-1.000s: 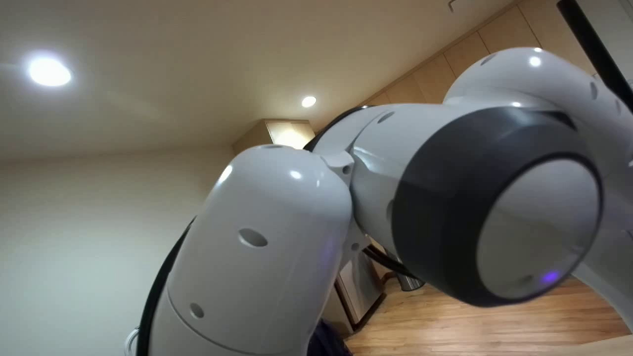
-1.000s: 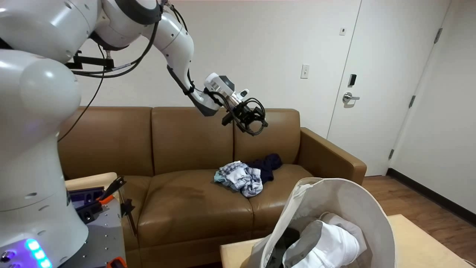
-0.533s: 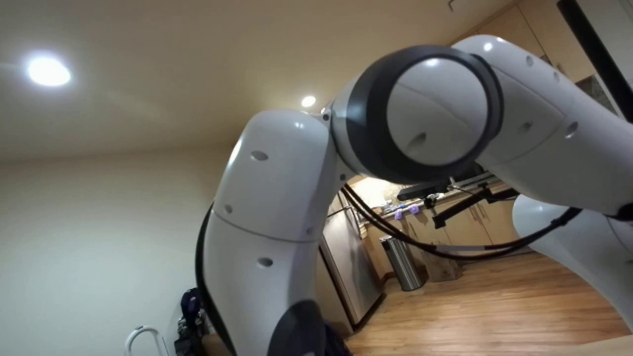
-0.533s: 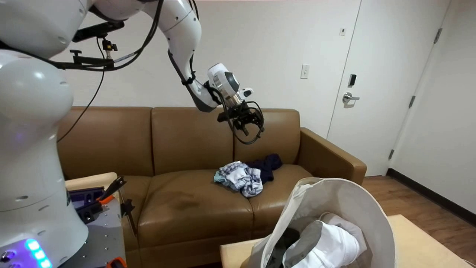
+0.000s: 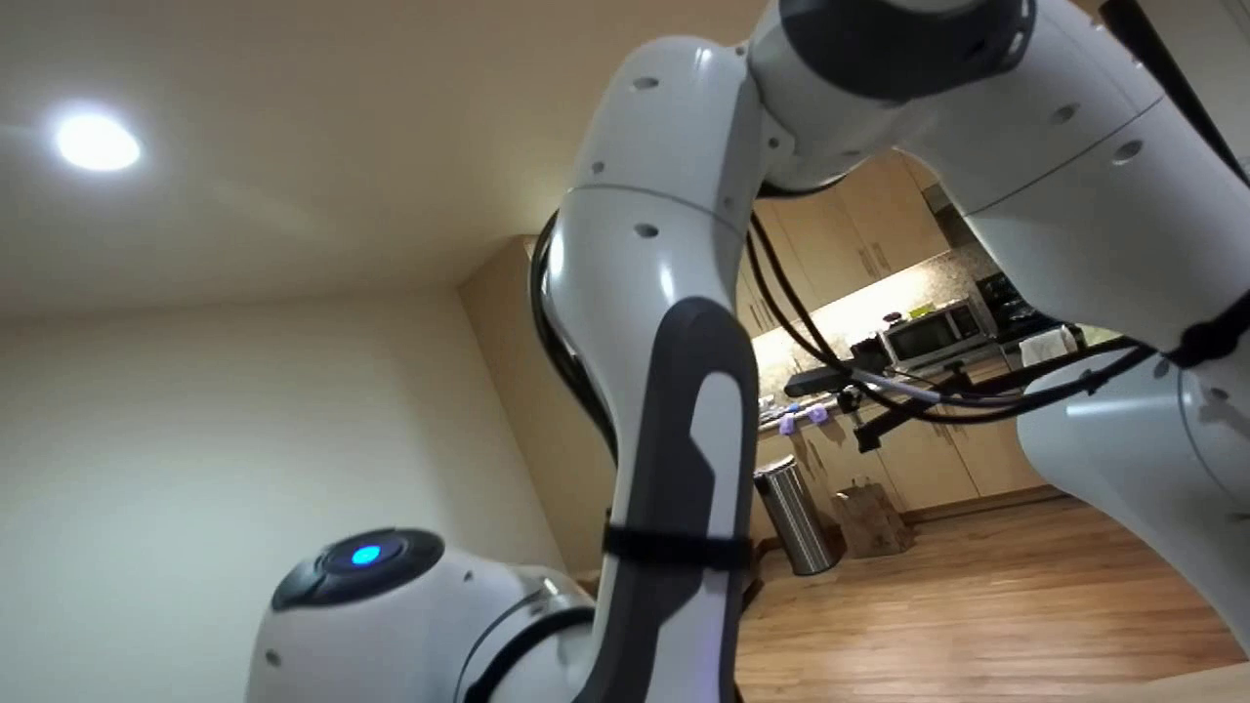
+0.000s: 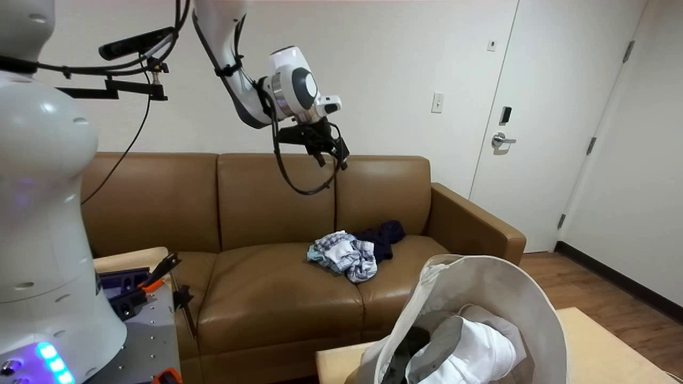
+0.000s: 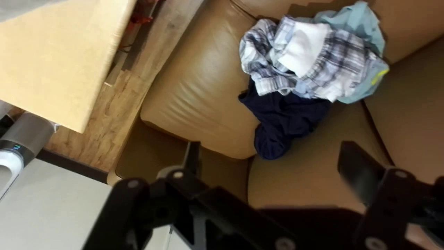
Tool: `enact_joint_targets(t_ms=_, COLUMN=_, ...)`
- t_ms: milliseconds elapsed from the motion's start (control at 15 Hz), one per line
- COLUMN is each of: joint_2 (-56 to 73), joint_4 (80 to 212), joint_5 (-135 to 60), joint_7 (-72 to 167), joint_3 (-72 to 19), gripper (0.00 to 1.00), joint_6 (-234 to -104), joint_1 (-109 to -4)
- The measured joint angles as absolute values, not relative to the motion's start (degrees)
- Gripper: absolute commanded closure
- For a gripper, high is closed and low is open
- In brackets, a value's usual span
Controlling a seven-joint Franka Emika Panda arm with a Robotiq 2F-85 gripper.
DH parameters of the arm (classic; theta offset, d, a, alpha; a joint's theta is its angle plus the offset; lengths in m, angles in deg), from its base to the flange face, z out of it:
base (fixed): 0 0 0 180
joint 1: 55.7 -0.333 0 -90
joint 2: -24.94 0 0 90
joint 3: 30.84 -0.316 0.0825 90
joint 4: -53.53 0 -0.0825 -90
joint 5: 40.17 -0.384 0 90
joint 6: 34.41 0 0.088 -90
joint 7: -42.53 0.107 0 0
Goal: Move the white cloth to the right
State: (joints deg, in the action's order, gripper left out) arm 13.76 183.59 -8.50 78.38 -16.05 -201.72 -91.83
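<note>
A: Room, in an exterior view: pale plain wall, light wood-plank floor, white-and-dark-grey jointed arm crossing the middle.

B: Next view?

A: In an exterior view: brown leather-look sofa. On its seat, a crumpled blue-and-white plaid fabric bundle, with a soft white cloth showing on top. Touching it, a dark navy cloth. In front, an off-white fabric basket containing a white garment.

B: Two white candidates. Which is ours?

A: Not certain. By judgement, the one on the sofa, as the arm's end points that way.

B: Wrist view?

A: Black two-fingered gripper, fingers wide apart, nothing between them. The white cloth lies beyond the tips, untouched, on the plaid bundle; a pale teal cloth shows past the bundle's edge.

B: Handling notes?

A: Presumably light, limp, not fragile; little slip expected. It should sag and fold rather than resist.

B: Where to take hold?

A: The raised middle of the white fold, pinched from above. Whether it is a separate piece or part of the plaid cannot be told; a deep pinch would probably drag the plaid along.
</note>
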Motion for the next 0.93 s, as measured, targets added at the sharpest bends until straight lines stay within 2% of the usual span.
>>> enact_joint_targets(t_ms=400, joint_2=32.9, joint_4=197.3, joint_5=-5.2, joint_7=88.7, joint_3=-17.2, gripper=0.0, joint_6=-209.2, joint_1=-92.8)
enact_joint_targets(t_ms=800, joint_2=31.0, joint_4=196.6, joint_5=-5.3, joint_7=88.6, joint_3=-17.0, gripper=0.0, joint_6=-209.0, joint_1=-92.8)
enact_joint_targets(t_ms=933, joint_2=30.7, joint_4=197.4, joint_5=-11.3, joint_7=87.0, joint_3=-15.7, gripper=0.0, joint_6=-208.7, joint_1=-95.6)
